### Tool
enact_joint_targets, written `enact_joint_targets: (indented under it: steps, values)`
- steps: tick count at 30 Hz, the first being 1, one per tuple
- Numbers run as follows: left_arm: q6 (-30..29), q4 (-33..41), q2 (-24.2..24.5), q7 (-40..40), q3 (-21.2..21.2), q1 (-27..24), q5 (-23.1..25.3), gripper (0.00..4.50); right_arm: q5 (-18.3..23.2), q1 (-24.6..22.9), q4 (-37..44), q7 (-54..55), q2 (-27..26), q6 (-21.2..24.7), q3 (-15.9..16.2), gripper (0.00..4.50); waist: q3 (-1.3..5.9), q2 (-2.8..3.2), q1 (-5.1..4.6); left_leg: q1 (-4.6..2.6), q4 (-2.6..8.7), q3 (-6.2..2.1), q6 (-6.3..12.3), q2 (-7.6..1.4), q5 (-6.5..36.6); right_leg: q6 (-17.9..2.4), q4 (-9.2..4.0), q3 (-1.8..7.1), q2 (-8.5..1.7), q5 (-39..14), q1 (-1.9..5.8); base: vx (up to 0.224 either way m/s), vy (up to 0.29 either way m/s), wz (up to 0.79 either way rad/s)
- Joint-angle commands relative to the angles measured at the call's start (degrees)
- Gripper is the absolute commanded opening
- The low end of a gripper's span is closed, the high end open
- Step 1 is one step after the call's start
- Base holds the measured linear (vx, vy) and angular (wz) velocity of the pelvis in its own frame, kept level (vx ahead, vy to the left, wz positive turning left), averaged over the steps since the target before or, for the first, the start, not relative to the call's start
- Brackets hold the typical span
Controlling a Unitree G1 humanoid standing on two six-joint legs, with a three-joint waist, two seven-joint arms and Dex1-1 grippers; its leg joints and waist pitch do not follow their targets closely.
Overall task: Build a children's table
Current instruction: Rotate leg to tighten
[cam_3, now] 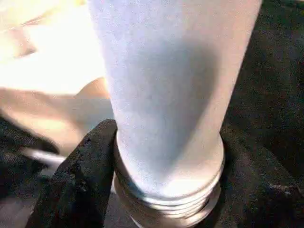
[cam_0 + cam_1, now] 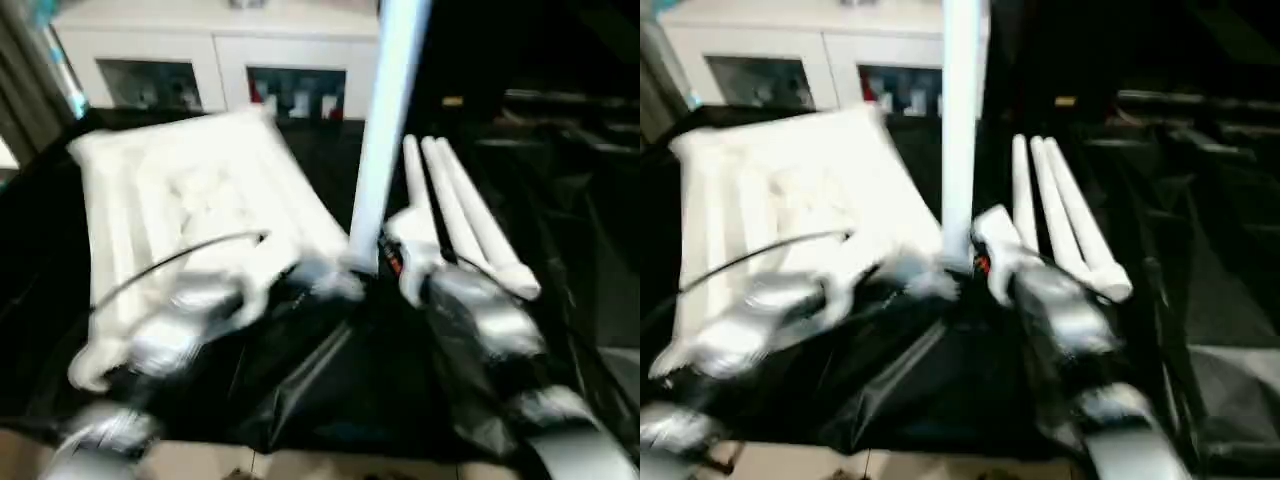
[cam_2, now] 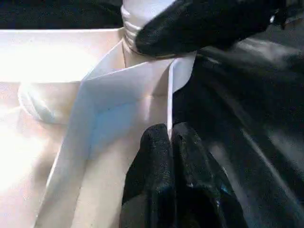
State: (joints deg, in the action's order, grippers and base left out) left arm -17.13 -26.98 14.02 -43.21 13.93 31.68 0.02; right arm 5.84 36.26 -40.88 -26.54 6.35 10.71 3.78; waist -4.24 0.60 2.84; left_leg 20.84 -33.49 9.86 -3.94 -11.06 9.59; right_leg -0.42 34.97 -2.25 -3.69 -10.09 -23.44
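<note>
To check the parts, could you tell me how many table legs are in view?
4. One leg stands upright at the tabletop's near corner, in the right tool. Three loose legs lie side by side beside the tabletop.

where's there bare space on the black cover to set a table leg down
Free: the black cover in front, bordered by the tabletop and both forearms, and far right beyond the three spare legs. Crowded: the tabletop's near corner, where the left gripper, right gripper and upright leg meet.

Home room, white glass-fronted cabinet (image 2: 215, 60), curtain (image 2: 25, 80)
</note>
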Motion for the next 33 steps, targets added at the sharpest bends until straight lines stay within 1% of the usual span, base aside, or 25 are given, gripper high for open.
enact_joint_targets:
  steps: [1, 2, 3, 4, 5, 6, 8, 10, 11, 12, 13, 14, 16, 18, 20, 21, 22, 23, 24, 25, 26, 30, 31, 32, 33]
  values:
    - [-0.19, -2.59, -2.81, 5.4, -1.1, 2.26, 0.37, 0.0, -2.18, -0.31, -5.77, 8.03, -1.3, 3.1, -0.93, 2.75, 3.38, -0.14, -0.22, -0.92, 4.12, -0.52, -1.44, -0.96, 20.04, -8.31, -5.98, 1.83, -3.52, -27.96, 1.68, 0.0, 0.0, 0.0]
    - [0.03, -4.55, -4.79, 7.52, -1.09, 4.06, 0.74, 0.0, -2.92, 0.6, -6.95, 9.97, -3.21, 2.06, -0.33, 2.75, 3.66, 0.0, -0.13, -1.03, 4.07, -0.63, -1.7, -1.09, 20.33, -8.01, -6.04, 1.84, -3.68, -27.79, 1.77, 0.0, 0.0, 0.0]
    - [0.35, -5.32, -5.53, 7.97, -0.94, 4.74, 0.92, 0.0, -3.38, 0.99, -7.4, 10.32, -4.02, 1.28, 0.11, 2.75, 3.67, 0.19, -0.1, -1.0, 4.04, -0.61, -1.54, -1.09, 20.51, -8.14, -6.03, 1.88, -3.7, -27.33, 1.62, 0.0, 0.0, 0.0]
    - [0.51, -5.64, -5.82, 8.11, -0.86, 5.02, 1.0, 0.0, -3.6, 1.15, -7.58, 10.42, -4.36, 0.91, 0.31, 2.75, 3.69, -0.02, -0.05, -1.02, 4.04, -0.59, -1.42, -1.11, 20.45, -8.11, -6.11, 1.89, -3.64, -26.67, 1.71, 0.0, 0.0, 0.0]
    - [0.91, -6.24, -6.43, 8.07, -0.6, 5.54, 1.14, 0.0, -3.41, 1.61, -8.08, 9.95, -5.21, 0.26, 0.38, 2.75, 3.74, -0.1, 0.08, -0.63, 4.12, -0.55, -0.76, -1.05, 19.92, -8.37, -5.89, 1.91, -3.67, -24.86, 1.96, 0.0, 0.0, 0.0]
    - [1.13, -6.54, -6.7, 7.94, -0.48, 5.77, 1.21, 0.0, -3.17, 1.93, -8.44, 9.68, -5.64, 0.02, 0.23, 3.31, 3.87, -0.06, 0.17, -0.5, 4.11, -0.6, -0.58, -1.09, 19.51, -8.49, -5.74, 1.94, -3.77, -24.13, 2.12, 0.0, 0.0, 0.0]
    - [1.87, -6.57, -6.78, 6.71, -0.03, 5.78, 1.34, 0.0, -1.97, 2.45, -8.28, 7.29, -6.25, -0.28, -0.01, 3.51, 4.06, 0.03, 0.25, -0.26, 4.09, -0.49, 0.07, -1.19, 17.98, -9.47, -5.37, 1.98, -3.69, -20.74, 2.28, 0.0, 0.0, 0.0]
    - [2.11, -5.88, -6.28, 5.5, 0.21, 5.22, 1.23, 0.0, -1.91, 2.48, -7.68, 5.73, -6.01, -0.68, 0.47, 3.8, 4.13, 0.09, 0.36, -0.2, 4.09, -0.48, 0.26, -1.22, 17.19, -9.97, -5.19, 1.99, -3.73, -19.13, 2.46, 0.0, 0.0, 0.0]
    - [2.97, -4.91, -4.93, 2.9, 0.69, 4.01, 0.91, 0.0, -2.17, 2.38, -6.97, 2.58, -5.0, -1.97, 1.43, 3.8, 4.08, 0.1, 0.42, -0.27, 4.08, -0.42, 0.48, -1.23, 17.44, -10.37, -5.24, 1.95, -3.75, -19.01, 2.4, 0.0, 0.0, 0.0]
    - [3.05, -4.43, -4.44, 2.01, 0.82, 3.55, 0.79, 0.0, -2.22, 2.18, -6.54, 1.41, -4.51, -2.22, 1.74, 3.8, 4.16, -0.28, 0.39, -0.17, 4.08, -0.41, 0.63, -1.24, 17.38, -10.39, -5.21, 1.93, -3.77, -19.08, 2.57, 0.0, 0.0, 0.0]
    - [3.05, -4.12, -4.16, 1.49, 0.88, 3.27, 0.72, 0.0, -2.26, 2.05, -6.25, 0.73, -4.21, -2.34, 1.93, 3.8, 4.16, -0.08, 0.41, -0.02, 4.13, -0.5, 0.72, -1.3, 16.89, -10.49, -5.03, 1.91, -3.86, -18.62, 2.71, 0.0, 0.0, 0.0]
    - [3.12, -2.74, -2.92, -0.8, 1.16, 2.15, 0.14, 0.0, -2.17, 1.26, -4.7, -2.67, -2.77, -2.74, 2.79, 3.8, 4.1, -0.15, 0.41, -0.06, 4.08, -0.46, 0.92, -1.36, 16.81, -10.59, -5.09, 1.92, -3.9, -18.54, 2.66, 0.0, 0.0, 0.0]
    - [3.18, -2.11, -2.34, -1.81, 1.29, 1.65, -0.1, 0.0, -2.2, 0.88, -3.96, -4.19, -2.07, -2.98, 3.2, 3.8, 4.19, -0.14, 0.41, -0.04, 4.05, -0.44, 1.12, -1.46, 16.27, -10.85, -4.96, 1.96, -3.94, -17.86, 2.78, 0.0, 0.0, 0.0]
    - [3.8, 0.14, -0.43, -5.4, 1.61, -0.02, -1.01, 0.0, -1.82, -0.51, -0.92, -9.28, 0.34, -3.21, 4.12, 3.8, 4.15, -0.3, 0.45, 0.07, 3.95, -0.23, 1.85, -1.44, 14.71, -11.36, -4.84, 2.02, -3.85, -16.26, 2.79, 0.0, 0.0, 0.0]
    - [3.97, 1.57, 0.84, -7.51, 1.82, -1.02, -1.41, 0.0, -1.52, -1.38, 1.01, -12.47, 2.0, -3.35, 4.57, 3.8, 4.18, -0.29, 0.44, 0.11, 3.96, -0.24, 1.97, -1.49, 14.18, -11.46, -4.72, 2.02, -3.84, -15.81, 2.81, 0.0, 0.0, 0.0]
    - [3.81, 3.3, 2.43, -10.08, 2.14, -2.22, -2.0, 0.0, -1.12, -2.23, 2.97, -15.71, 3.92, -3.39, 4.93, 3.8, 4.33, -0.26, 0.62, 0.0, 3.85, -0.23, 2.19, -1.47, 13.34, -11.6, -4.6, 1.99, -3.8, -14.89, 2.91, 0.0, 0.0, 0.0]
    - [3.97, 4.88, 4.02, -12.63, 2.45, -3.38, -2.57, 0.0, -0.77, -2.78, 4.29, -18.34, 5.64, -3.41, 5.04, 3.8, 4.43, -0.25, 0.81, 0.19, 3.8, -0.26, 2.62, -1.6, 12.16, -11.97, -4.27, 2.01, -3.81, -12.6, 3.08, 0.0, 0.0, 0.0]
    - [4.11, 5.9, 5.04, -14.3, 2.64, -4.13, -2.94, 0.0, -0.53, -3.1, 5.09, -19.97, 6.73, -3.4, 5.08, 3.8, 4.34, -0.18, 0.78, 0.1, 3.77, -0.14, 3.05, -1.64, 12.09, -12.59, -4.26, 2.01, -3.7, -11.74, 2.82, 0.0, 0.0, 0.0]
    - [3.85, 7.01, 6.1, -15.75, 2.58, -4.95, -3.45, 0.0, -0.02, -3.41, 5.94, -21.91, 7.81, -3.2, 5.06, 3.8, 4.4, -0.14, 0.8, 0.1, 3.78, -0.11, 3.13, -1.64, 11.98, -12.88, -4.18, 1.98, -3.68, -11.41, 2.91, 0.0, 0.0, 0.0]
    - [3.65, 7.64, 6.7, -16.5, 2.49, -5.41, -3.73, 0.0, 0.32, -3.6, 6.44, -23.08, 8.41, -3.07, 5.04, 3.8, 4.39, 0.15, 0.77, 0.08, 3.74, -0.1, 3.16, -1.71, 11.93, -13.33, -4.09, 1.96, -3.55, -10.46, 2.85, 0.0, 0.0, 0.0]
    - [3.63, 9.17, 8.34, -18.74, 2.14, -6.59, -4.78, 0.0, 1.12, -4.23, 8.08, -26.35, 10.25, -2.94, 5.27, 3.8, 4.28, 0.13, 1.01, 0.01, 3.73, 0.0, 3.36, -1.79, 12.12, -13.77, -4.1, 1.95, -3.5, -10.08, 2.75, 0.0, 0.0, 0.0]
    - [3.34, 10.76, 10.28, -20.87, 1.61, -7.78, -5.6, 0.0, 1.94, -4.98, 10.16, -29.74, 12.19, -2.41, 5.27, 3.8, 4.12, 0.03, 0.97, 0.16, 3.85, -0.03, 3.06, -1.69, 13.11, -13.43, -4.18, 1.92, -3.52, -12.14, 2.78, 0.0, 0.0, 0.0]
    - [2.96, 11.66, 11.0, -21.45, 1.37, -8.24, -5.97, 0.0, 2.63, -5.28, 11.22, -31.44, 12.91, -1.54, 5.27, 3.8, 3.96, -0.32, 0.87, 0.12, 3.89, 0.01, 2.79, -1.62, 13.81, -13.01, -4.4, 1.92, -3.45, -13.84, 2.68, 0.0, 0.0, 0.0]
    - [2.71, 12.1, 11.31, -21.77, 1.24, -8.47, -6.27, 0.0, 2.93, -5.4, 11.6, -32.13, 13.17, -1.07, 5.34, 3.8, 3.91, -0.25, 0.94, 0.09, 3.96, -0.09, 2.64, -1.66, 14.17, -12.72, -4.4, 1.94, -3.55, -14.94, 2.7, 0.0, 0.0, 0.0]
    - [2.38, 12.57, 11.59, -22.15, 1.15, -8.69, -6.58, 0.0, 3.2, -5.5, 11.93, -32.93, 13.41, -0.61, 5.4, 3.66, 3.89, -0.19, 0.92, 0.0, 3.98, -0.09, 2.45, -1.71, 14.46, -12.3, -4.53, 1.99, -3.62, -16.19, 2.61, 0.0, 0.0, 0.0]
